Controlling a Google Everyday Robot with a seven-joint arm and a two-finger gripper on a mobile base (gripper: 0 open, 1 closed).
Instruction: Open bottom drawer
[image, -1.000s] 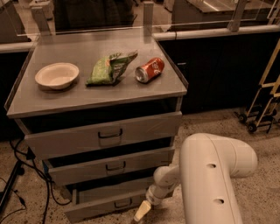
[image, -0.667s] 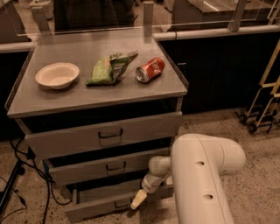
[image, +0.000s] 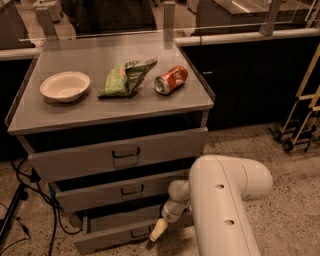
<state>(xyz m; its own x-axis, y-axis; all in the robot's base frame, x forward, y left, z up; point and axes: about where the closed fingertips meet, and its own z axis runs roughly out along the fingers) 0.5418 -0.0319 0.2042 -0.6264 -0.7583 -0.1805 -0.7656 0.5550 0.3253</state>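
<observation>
Camera view looks down on a grey metal cabinet (image: 205, 117) with three drawers, standing on a speckled floor (image: 290, 200). Its flat top is the surface (image: 125, 110), and three things sit on it in a row. A pale bowl (image: 65, 86) stands upright near the left edge. A crumpled green bag (image: 125, 77) lies in the middle. A red can (image: 171, 80) lies on its side toward the right edge, its silver end facing the green bag. The three are apart from one another.

Below the front edge come the top drawer (image: 75, 165) and then the middle drawer (image: 90, 196), each with a dark handle at the centre. The bottom drawer (image: 107, 239) is lowest, under the front-left corner's side of the cabinet and running right. It stands partly pulled out, with a strip of its grey inside showing behind the front. Its loop handle (image: 139, 233) is small and dark.

A thick white arm (image: 220, 210) fills the lower right and reaches left and down toward that drawer. At its end the claw (image: 152, 239) hangs just right of the loop handle, against the drawer's front and tilted down to the left. Whether it is wide or narrow, I cannot tell, but it does not hold the handle.

Dark cables (image: 30, 197) trail on the floor left of the cabinet, and the wheels of a cart (image: 287, 142) show at the far right.
</observation>
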